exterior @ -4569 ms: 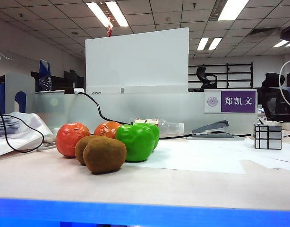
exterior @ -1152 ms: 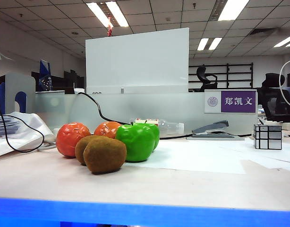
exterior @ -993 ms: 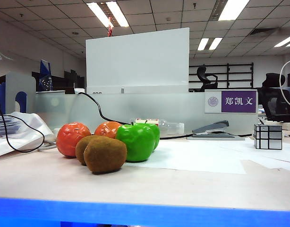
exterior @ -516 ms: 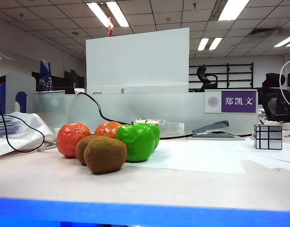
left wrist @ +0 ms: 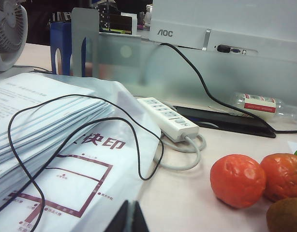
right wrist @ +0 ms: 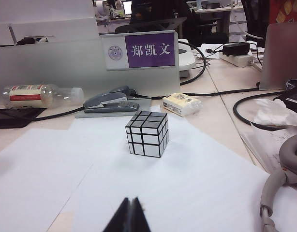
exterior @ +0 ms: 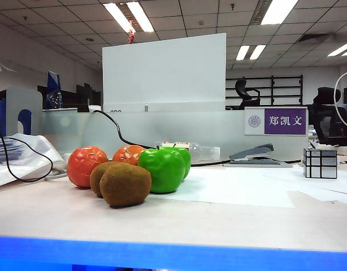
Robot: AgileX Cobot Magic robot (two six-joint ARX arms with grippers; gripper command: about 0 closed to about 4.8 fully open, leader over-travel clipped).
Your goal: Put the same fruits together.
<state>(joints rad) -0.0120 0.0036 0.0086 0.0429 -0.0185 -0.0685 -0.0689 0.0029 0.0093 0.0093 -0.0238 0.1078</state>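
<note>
Both jaws are being kept clenched: left gripper [left wrist: 127, 216] near the oranges [left wrist: 237, 180], right gripper [right wrist: 130, 215] facing the mirror cube [right wrist: 147, 133]. Nothing has been shifted; fruits [exterior: 128, 169] are sitting paired near the desk's [exterior: 218, 220] left edge.

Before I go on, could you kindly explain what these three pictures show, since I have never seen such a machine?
It is a two-armed robot with jaws on each arm. One camera looks across the table; the other two sit on the wrists. By the first, two oranges, two kiwis and two apples stand grouped at the left, a mirror cube at the right. The left gripper hovers near papers and a power strip; the right gripper faces the cube. Both are shut and hold nothing.
</note>
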